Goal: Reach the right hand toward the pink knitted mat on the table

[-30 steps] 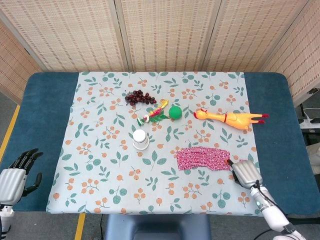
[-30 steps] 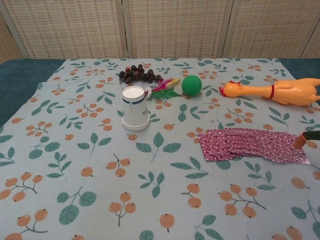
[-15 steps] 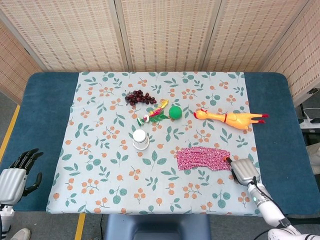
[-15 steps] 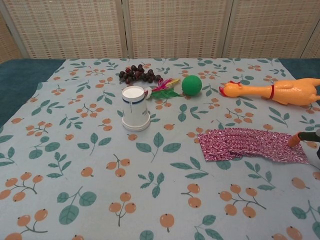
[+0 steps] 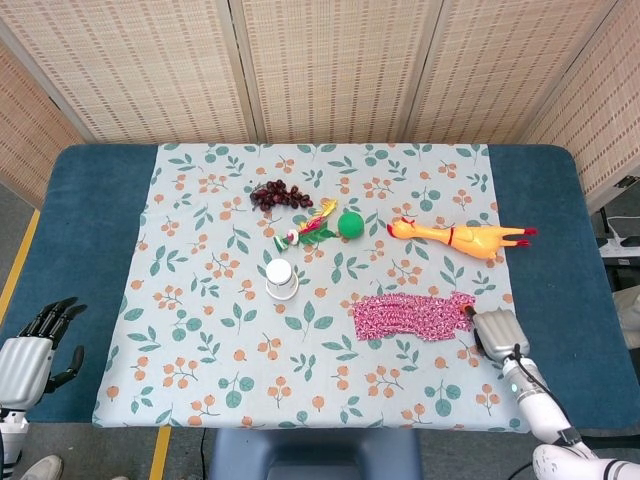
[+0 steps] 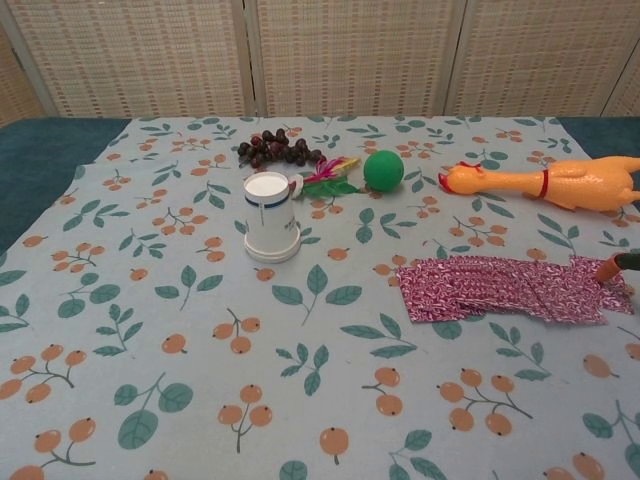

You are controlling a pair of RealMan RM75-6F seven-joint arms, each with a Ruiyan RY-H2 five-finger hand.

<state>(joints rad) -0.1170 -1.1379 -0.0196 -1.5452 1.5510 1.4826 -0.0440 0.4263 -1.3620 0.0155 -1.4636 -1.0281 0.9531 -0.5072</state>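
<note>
- Head view: the right hand (image 5: 494,330) lay low over the floral tablecloth (image 5: 200,330), back upward, with its forearm running off toward the near right corner of the cloth.
- Its fingers pointed at the right end of the pink knitted mat (image 5: 410,316), and a dark fingertip met the mat's edge; whether the fingers were curled, spread or pinching the mat could not be told from here.
- The mat lay flat on the cloth, stretched sideways, just left of the right hand.
- The rubber chicken (image 5: 458,235) lay beyond the mat, the white mug (image 5: 281,278) well to the mat's left, and the green ball (image 5: 349,223) beyond the mat and to its left.
- The left hand (image 5: 35,350) hung off the near left side, far from the mat, fingers spread and holding nothing.
- Chest view: only an orange-tipped fingertip (image 6: 610,267) of the right hand showed, at the frame's right edge.
- That fingertip rested on the right end of the mat (image 6: 500,290), where the knit was rumpled slightly upward.
- The hand's grasp could not be judged here either.
</note>
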